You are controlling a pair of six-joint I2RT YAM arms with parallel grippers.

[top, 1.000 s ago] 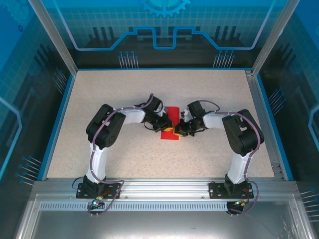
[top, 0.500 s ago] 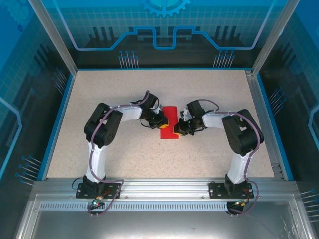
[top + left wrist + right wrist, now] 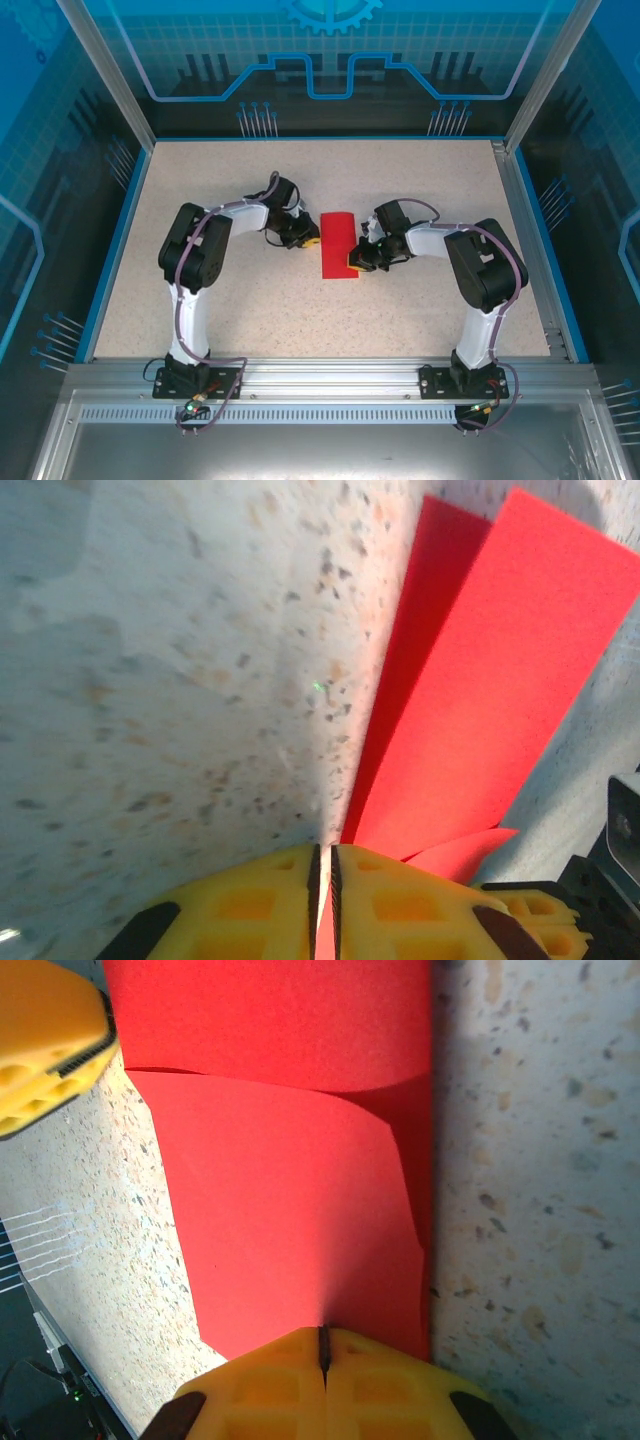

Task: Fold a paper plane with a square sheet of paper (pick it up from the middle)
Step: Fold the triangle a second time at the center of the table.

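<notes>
The square sheet of paper (image 3: pixel 337 246) lies at the middle of the worktop (image 3: pixel 250 310), between the two arms. It is folded over on itself into a long, narrow rectangle that runs from near to far. It is an even, bright matte red with a faintly grainy surface and straight cut edges. In the left wrist view the paper (image 3: pixel 490 680) shows as two layers fanning apart from a point at the pads, the upper one standing a little off the lower. In the right wrist view the paper (image 3: pixel 290 1210) has an upper flap that bows in a soft curve across the lower layer, and a sharp crease runs down its right side. The left tool (image 3: pixel 308 241) sits just beside the paper's left edge towards the far end. Its yellow, waffle-pocketed pads (image 3: pixel 250 900) are a hairline apart (image 3: pixel 323 852), and I cannot tell whether any paper is caught in that slit. The right tool (image 3: pixel 354 264) is at the paper's near right corner with its pads closed together (image 3: pixel 323 1332). Its tips rest against the red surface, and whether a layer is pinched between them is not clear. The worktop is a pale, hard stone-like surface, beige with dark and rust flecks. It is edged in blue and framed with aluminium rails (image 3: pixel 330 380).
</notes>
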